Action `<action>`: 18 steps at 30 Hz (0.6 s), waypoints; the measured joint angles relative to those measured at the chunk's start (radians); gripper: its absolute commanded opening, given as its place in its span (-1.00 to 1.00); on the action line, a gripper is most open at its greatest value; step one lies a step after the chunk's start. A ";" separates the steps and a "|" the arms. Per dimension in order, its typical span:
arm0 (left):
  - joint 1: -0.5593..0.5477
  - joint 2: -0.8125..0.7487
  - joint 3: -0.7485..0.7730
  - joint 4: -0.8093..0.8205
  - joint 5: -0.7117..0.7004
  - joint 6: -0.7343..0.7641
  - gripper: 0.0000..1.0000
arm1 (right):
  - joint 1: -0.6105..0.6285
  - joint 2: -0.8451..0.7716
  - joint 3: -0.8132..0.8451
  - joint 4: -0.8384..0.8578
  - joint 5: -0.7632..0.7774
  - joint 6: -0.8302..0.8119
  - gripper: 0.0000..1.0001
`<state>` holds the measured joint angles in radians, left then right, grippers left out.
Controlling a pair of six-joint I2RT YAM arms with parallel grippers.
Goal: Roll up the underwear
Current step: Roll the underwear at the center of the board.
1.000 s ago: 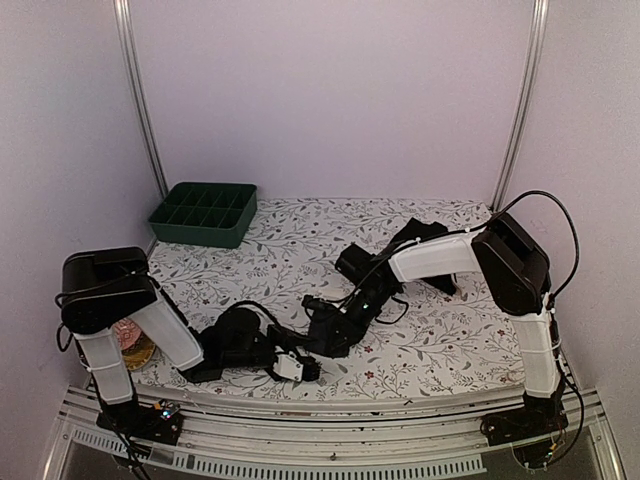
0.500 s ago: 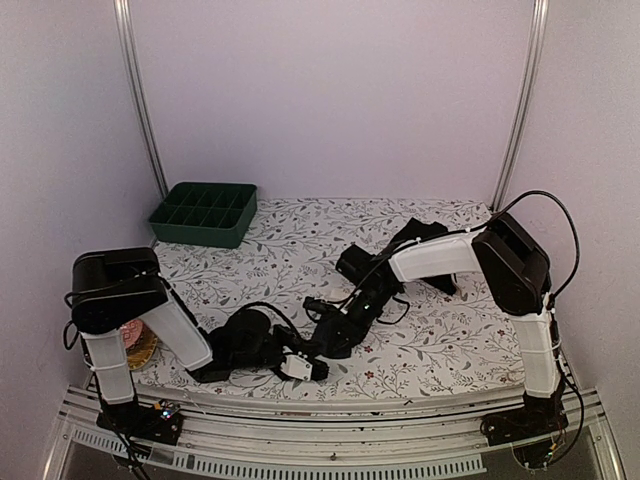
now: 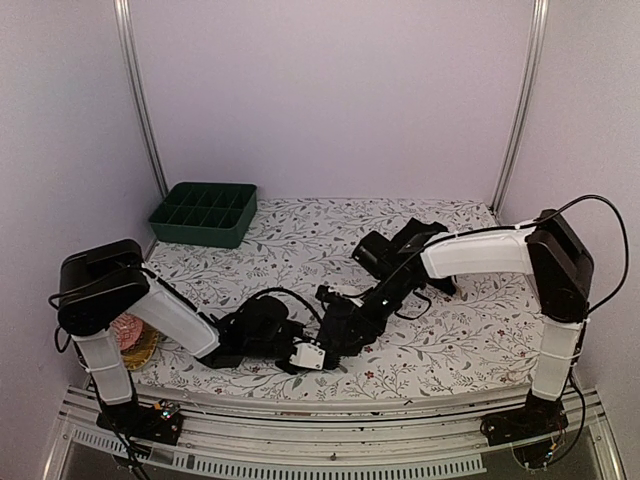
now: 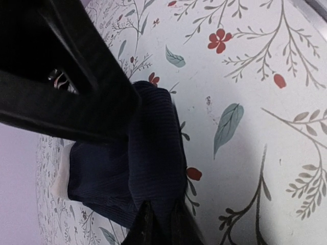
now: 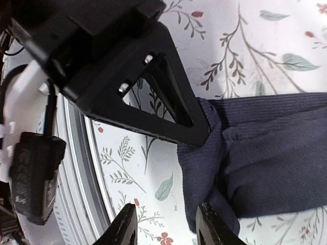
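**Underwear: one dark ribbed piece, pinched at its bunched end**

The underwear (image 4: 153, 153) in hand is a dark, fine-ribbed knit. It lies crumpled on the flowered table (image 4: 265, 76), near the front edge and about midway across, between the two arms. A pale label or lining shows at its far side in the left wrist view.

The cloth sags and folds on itself, so it is judged light, limp and without stiffness of its own. It should neither slip from the pads nor be harmed by a firm pinch. It will stretch and drag along the table rather than slide as one piece, and a roll will loosen unless it is kept tight.

The best hold is judged to be a thick part: a doubled fold, the hem or the band. A single layer is hard to lift off the table.

The left gripper (image 4: 159, 222) is clenched on the bunched end of the garment, its tips close together with cloth running into them. The right gripper (image 5: 166, 227) is released. Its fingers stand apart with bare table between them, and a corner of the cloth lies just beside one tip.

A dark green compartment tray (image 3: 203, 213) sits well apart, at the far left corner.
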<state>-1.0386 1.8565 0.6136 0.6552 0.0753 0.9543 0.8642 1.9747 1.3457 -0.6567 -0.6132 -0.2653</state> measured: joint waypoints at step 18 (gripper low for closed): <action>0.095 0.013 0.334 -0.647 0.326 -0.249 -1.00 | 0.272 -0.627 -0.587 0.439 0.607 0.003 0.01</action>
<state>-0.9436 1.8690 0.9474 0.0078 0.4015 0.7055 1.1366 1.3479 0.7589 -0.2176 -0.0067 -0.2626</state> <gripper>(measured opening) 0.093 0.506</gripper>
